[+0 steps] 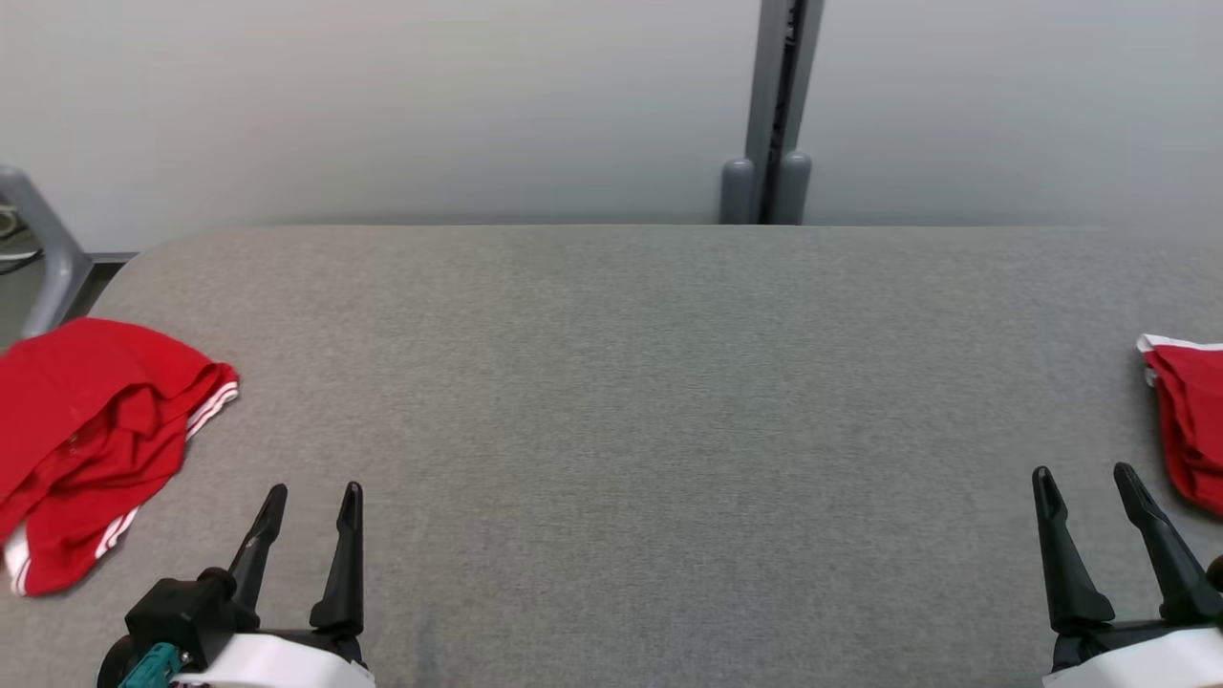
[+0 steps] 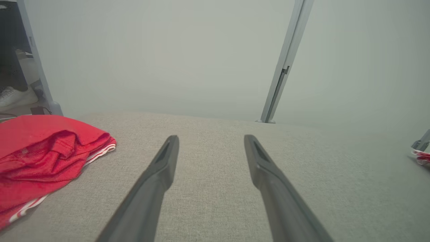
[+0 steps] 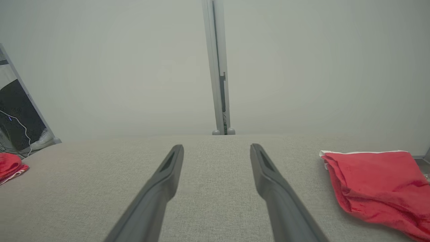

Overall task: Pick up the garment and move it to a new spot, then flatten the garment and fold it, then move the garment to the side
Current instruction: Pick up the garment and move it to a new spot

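Observation:
A crumpled red garment (image 1: 91, 435) with white stripes lies at the table's left edge; the left wrist view has it (image 2: 43, 158) at its left. A second red garment (image 1: 1190, 425) with white trim lies at the right edge, seen closer in the right wrist view (image 3: 376, 185). My left gripper (image 1: 311, 495) stands open just right of the left garment, not touching it, with bare cloth between its fingers (image 2: 161, 168). Open too is my right gripper (image 1: 1084, 475), just left of the right garment, with nothing between its fingers (image 3: 265, 171).
The grey fabric-covered table (image 1: 631, 401) spans the head view. A pale wall with a grey vertical post (image 1: 776, 115) stands behind the far edge. A grey frame leg (image 1: 43, 239) rises off the far left corner. A white shoe (image 2: 15, 97) is beyond the table's left end.

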You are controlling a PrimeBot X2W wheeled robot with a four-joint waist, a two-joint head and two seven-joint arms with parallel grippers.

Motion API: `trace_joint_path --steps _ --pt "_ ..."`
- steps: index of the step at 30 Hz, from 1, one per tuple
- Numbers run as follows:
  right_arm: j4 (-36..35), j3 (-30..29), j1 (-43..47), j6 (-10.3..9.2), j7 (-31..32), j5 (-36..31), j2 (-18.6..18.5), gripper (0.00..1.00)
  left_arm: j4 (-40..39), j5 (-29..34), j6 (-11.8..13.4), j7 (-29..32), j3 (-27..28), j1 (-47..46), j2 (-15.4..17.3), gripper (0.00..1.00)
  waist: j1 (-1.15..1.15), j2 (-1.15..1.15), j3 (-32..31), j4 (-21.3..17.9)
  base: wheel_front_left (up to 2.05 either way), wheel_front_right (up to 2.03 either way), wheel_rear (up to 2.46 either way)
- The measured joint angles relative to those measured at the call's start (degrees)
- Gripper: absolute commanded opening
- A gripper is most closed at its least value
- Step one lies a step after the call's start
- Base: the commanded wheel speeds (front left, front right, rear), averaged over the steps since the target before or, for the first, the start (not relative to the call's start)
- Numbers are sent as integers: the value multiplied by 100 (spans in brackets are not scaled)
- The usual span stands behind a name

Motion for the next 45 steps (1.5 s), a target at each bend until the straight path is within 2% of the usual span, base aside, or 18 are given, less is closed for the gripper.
trace_joint_path --steps 7,20,26,33,45 --pt "-32 32 -1 0 68 30 1 100 101 -14 1 -82 80 -89 -9 100 0 0 -14 491 0 0 0" --pt "-1 240 -34 0 97 125 2 100 89 -68 2 -182 157 -94 -19 100 0 0 -103 1782 0 0 0" --pt "91 358 -102 0 83 155 4 100 13 -87 26 -177 197 -69 51 100 0 0 -148 2220 0 0 0" --pt "134 360 -105 0 75 165 -5 100 -30 -87 37 -174 174 -53 70 100 0 0 -176 2378 0 0 0" --pt "153 368 -105 0 46 183 -12 100 -110 -49 96 -62 86 -51 123 100 0 0 -192 2396 0 0 0"
